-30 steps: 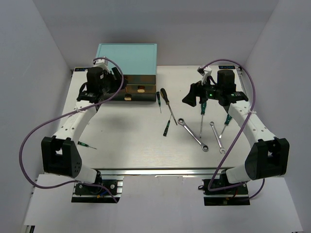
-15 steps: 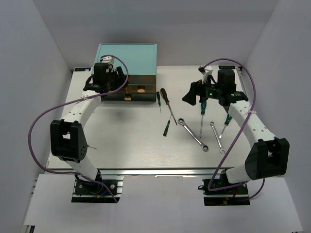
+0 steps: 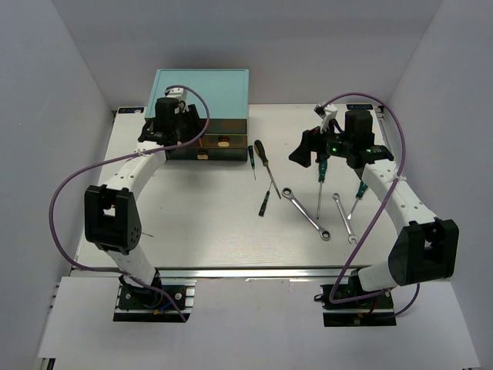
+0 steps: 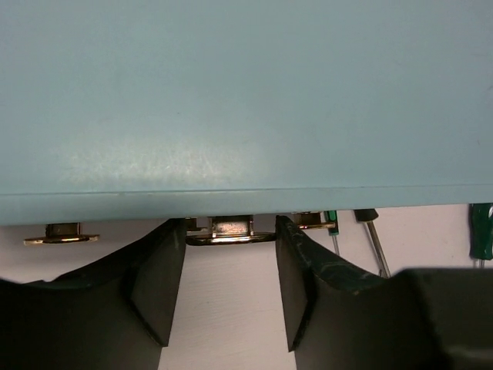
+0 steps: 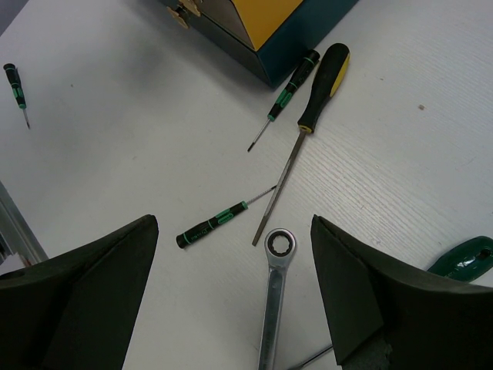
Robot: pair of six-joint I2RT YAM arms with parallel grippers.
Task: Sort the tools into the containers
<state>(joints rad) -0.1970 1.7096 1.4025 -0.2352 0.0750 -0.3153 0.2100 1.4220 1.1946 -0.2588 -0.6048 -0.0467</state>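
The teal-topped cabinet (image 3: pixel 202 91) stands at the back left, its brownish drawers (image 3: pixel 222 142) facing the table. My left gripper (image 3: pixel 185 137) is open at the cabinet front; in the left wrist view its fingers (image 4: pixel 158 281) stand on either side of a gold knob (image 4: pixel 223 230), closing on it. My right gripper (image 3: pixel 304 151) is open and empty, hovering above a ratchet wrench (image 5: pixel 276 301), a black-and-yellow screwdriver (image 5: pixel 312 108) and two small green-black screwdrivers (image 5: pixel 214 223) (image 5: pixel 286 91). A second wrench (image 3: pixel 344 217) and two green-handled screwdrivers (image 3: pixel 320 183) (image 3: pixel 357 196) lie at the right.
Two more gold knobs (image 4: pixel 62 233) (image 4: pixel 316 223) flank the one between my left fingers. Another small screwdriver (image 5: pixel 17 89) lies apart at the table's left. The white walls close in on both sides.
My left arm has swung in towards the cabinet and its gripper now sits at the drawer front. The right arm and the tools have not moved.
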